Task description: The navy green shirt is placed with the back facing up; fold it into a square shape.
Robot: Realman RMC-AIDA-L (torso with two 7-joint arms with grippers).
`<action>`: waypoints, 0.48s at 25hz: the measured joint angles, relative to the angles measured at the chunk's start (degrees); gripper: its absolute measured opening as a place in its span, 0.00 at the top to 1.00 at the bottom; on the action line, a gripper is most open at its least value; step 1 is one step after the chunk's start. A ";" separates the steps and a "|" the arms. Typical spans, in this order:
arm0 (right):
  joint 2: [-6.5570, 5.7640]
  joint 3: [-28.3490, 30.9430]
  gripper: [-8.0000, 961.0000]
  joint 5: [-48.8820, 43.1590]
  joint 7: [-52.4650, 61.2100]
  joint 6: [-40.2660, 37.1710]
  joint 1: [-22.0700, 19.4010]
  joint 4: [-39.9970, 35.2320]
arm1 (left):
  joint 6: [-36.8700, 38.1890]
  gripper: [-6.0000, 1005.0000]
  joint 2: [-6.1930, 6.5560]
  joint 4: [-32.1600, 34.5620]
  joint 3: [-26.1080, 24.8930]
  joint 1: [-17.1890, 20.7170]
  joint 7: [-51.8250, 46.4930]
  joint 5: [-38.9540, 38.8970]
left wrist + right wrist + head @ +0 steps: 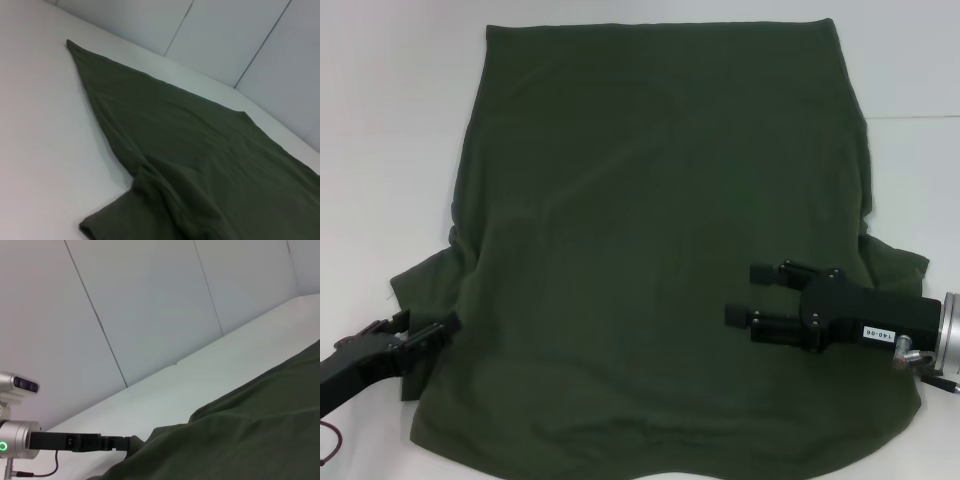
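The navy green shirt (650, 200) lies spread flat on the white table and covers most of the head view. It is plain, with its hem at the far side and its sleeves toward me. My left gripper (420, 328) sits low at the near left, open, with its fingers at the edge of the left sleeve (425, 285). My right gripper (752, 294) hovers over the shirt's near right part, open and empty, fingers pointing left. The left wrist view shows the shirt (200, 165) and that sleeve (115, 220). The right wrist view shows rumpled shirt (260, 430) and the left gripper (122, 444) at its edge.
Bare white table (380, 150) shows to the left, right and beyond the shirt. A pale panelled wall (150, 315) rises behind the table's far edge. A red cable (328, 440) hangs by the left arm at the near left corner.
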 joint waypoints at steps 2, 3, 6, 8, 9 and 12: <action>0.00 0.00 0.08 0.00 0.00 0.00 0.00 -0.01 | 0.01 0.17 0.00 0.01 0.27 -0.10 -0.23 0.00; 0.00 0.00 0.08 0.00 0.00 -0.01 0.00 -0.02 | 0.02 0.18 0.00 0.06 0.33 -0.15 -0.30 0.00; 0.00 0.00 0.08 0.00 0.00 -0.14 0.00 -0.04 | 0.09 0.21 0.00 0.38 0.46 -0.24 -0.35 0.00; 0.00 0.00 0.08 0.01 0.00 -0.16 0.00 -0.04 | 0.16 0.23 0.00 0.53 0.66 -0.25 -0.36 0.00; 0.00 0.00 0.08 0.02 0.00 -0.17 0.00 -0.04 | 0.20 0.24 0.00 0.58 0.78 -0.26 -0.37 0.00; 0.05 0.00 0.08 0.08 -0.01 -0.18 0.00 -0.04 | 0.05 0.26 0.00 0.62 1.13 -0.37 -0.38 0.00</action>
